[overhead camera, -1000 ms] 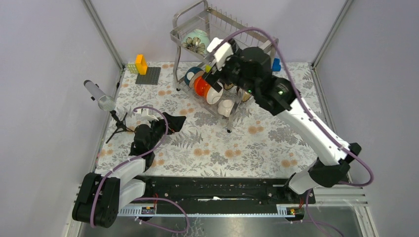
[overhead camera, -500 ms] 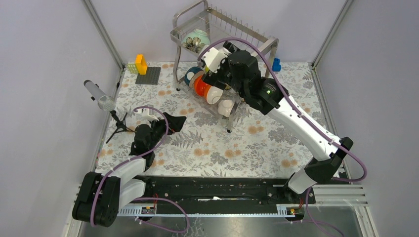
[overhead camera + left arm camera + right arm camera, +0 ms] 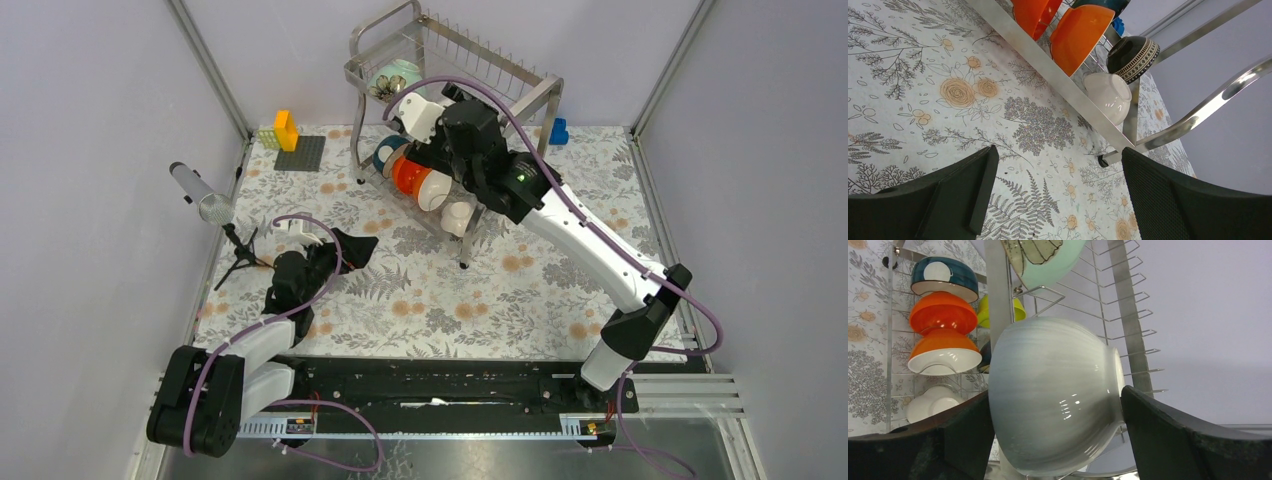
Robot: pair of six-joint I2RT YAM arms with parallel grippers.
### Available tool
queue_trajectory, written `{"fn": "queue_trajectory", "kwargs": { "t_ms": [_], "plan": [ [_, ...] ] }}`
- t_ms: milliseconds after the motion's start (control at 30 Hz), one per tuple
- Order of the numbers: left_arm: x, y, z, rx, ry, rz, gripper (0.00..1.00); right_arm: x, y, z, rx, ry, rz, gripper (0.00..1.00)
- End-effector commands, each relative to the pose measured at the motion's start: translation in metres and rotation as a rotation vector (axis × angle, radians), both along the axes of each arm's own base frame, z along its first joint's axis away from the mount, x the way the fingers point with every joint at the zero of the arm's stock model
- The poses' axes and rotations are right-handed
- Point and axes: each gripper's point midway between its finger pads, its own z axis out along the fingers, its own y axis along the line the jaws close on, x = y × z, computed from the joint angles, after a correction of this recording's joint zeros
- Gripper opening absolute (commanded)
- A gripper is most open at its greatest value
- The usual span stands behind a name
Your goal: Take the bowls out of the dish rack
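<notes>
The steel dish rack [image 3: 520, 82] stands at the back centre. My right gripper [image 3: 405, 100] is at its upper tier, open, with its jaws on either side of a glossy white bowl [image 3: 1053, 395] standing on edge; the fingers [image 3: 968, 435] sit at the bowl's sides. A pale green floral bowl [image 3: 1048, 257] is to the left of it. The lower tier holds a dark blue bowl [image 3: 938, 272], two orange-red bowls [image 3: 943, 312], a yellow-green bowl [image 3: 1018, 310] and a white bowl [image 3: 1108, 92]. My left gripper [image 3: 345, 245] is open and empty over the table [image 3: 1057, 165].
A yellow block [image 3: 287, 130] stands on a grey baseplate [image 3: 302, 155] at the back left. A blue block [image 3: 559, 130] lies right of the rack. A microphone on a tripod [image 3: 205, 200] stands at the left edge. Walls enclose the floral table.
My right arm has turned and lowered slightly at the rack's upper tier, and its jaws now straddle the white bowl. The left arm has not moved.
</notes>
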Motion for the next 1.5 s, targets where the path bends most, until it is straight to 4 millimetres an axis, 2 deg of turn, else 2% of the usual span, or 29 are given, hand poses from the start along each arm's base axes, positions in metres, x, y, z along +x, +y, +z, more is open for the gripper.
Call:
{"fn": "queue_trajectory", "kwargs": {
  "t_ms": [0,100,200,400,567,667,1100,1467],
  "plan": [
    [0.004,-0.006,0.022,-0.009,-0.084,-0.026,0.99,-0.006,0.001,0.002,0.005,0.024,0.002,0.88],
    [0.004,-0.006,0.022,-0.009,-0.085,-0.026,0.99,-0.007,-0.002,0.011,0.023,0.009,-0.004,0.69],
    [0.004,-0.006,0.022,-0.009,-0.086,-0.026,0.99,-0.009,-0.004,0.019,0.040,-0.011,-0.001,0.57],
    [0.004,-0.005,0.022,-0.007,-0.088,-0.026,0.99,-0.006,-0.011,0.036,0.076,-0.078,-0.038,0.51],
    [0.004,-0.005,0.022,-0.005,-0.086,-0.025,0.99,0.001,-0.026,0.064,0.137,-0.207,-0.137,0.40],
    [0.004,-0.005,0.022,-0.005,-0.086,-0.025,0.99,0.001,-0.032,0.081,0.187,-0.280,-0.165,0.41],
    [0.005,-0.007,0.021,-0.005,-0.083,-0.033,0.99,0.002,-0.039,0.112,0.268,-0.417,-0.206,0.36],
    [0.005,-0.006,0.022,-0.001,-0.086,-0.032,0.99,-0.014,-0.034,0.135,0.408,-0.416,-0.096,0.34]
  ]
}}
